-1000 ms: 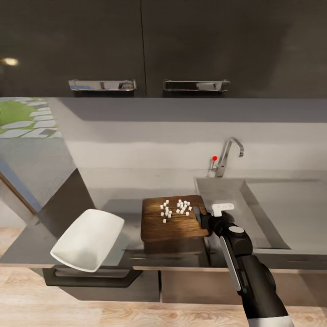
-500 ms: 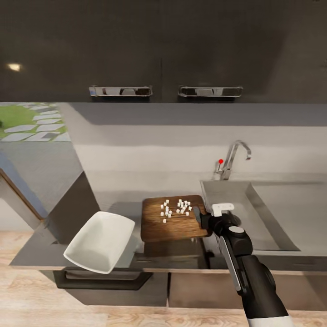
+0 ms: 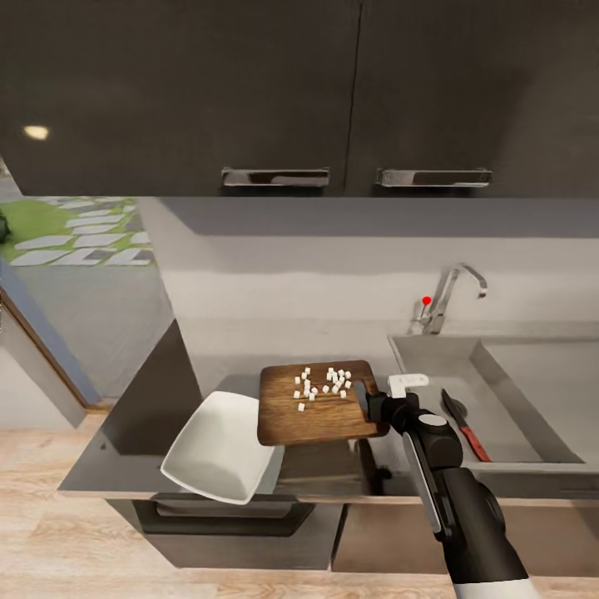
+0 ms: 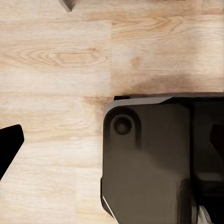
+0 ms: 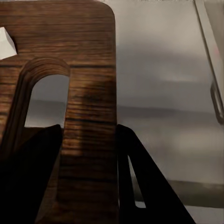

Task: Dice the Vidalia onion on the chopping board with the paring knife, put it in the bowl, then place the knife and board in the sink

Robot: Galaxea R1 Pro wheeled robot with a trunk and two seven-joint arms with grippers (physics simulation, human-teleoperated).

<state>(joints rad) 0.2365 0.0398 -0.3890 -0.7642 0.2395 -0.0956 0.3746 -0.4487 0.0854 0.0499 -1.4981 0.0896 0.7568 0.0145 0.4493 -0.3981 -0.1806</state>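
Observation:
My right gripper [image 3: 367,400] is shut on the slot-handle end of the dark brown chopping board [image 3: 320,418] and holds it level above the countertop [image 3: 125,449]. Several small white onion dice [image 3: 324,383] lie on the board's far half. The white squarish bowl [image 3: 218,445] sits on the counter, and its right corner lies just under the board's left edge. The paring knife [image 3: 462,420], with a dark blade and red handle, lies in the grey sink [image 3: 532,374]. In the right wrist view the fingers [image 5: 135,182] clamp the board [image 5: 88,93] beside its slot. One left fingertip [image 4: 9,144] shows over the floor.
A chrome tap [image 3: 445,299] with a red knob stands behind the sink. Glossy dark upper cabinets [image 3: 274,91] hang above the counter, and a drawer handle [image 3: 216,516] runs under the bowl. The left wrist view looks down on pale wood floor [image 4: 56,60] and my dark base [image 4: 149,158].
The camera has moved: cabinets, tap, sink and bowl slid rightward in the picture. The board and right arm kept their place, the bowl drew up to the board, and the knife came into view.

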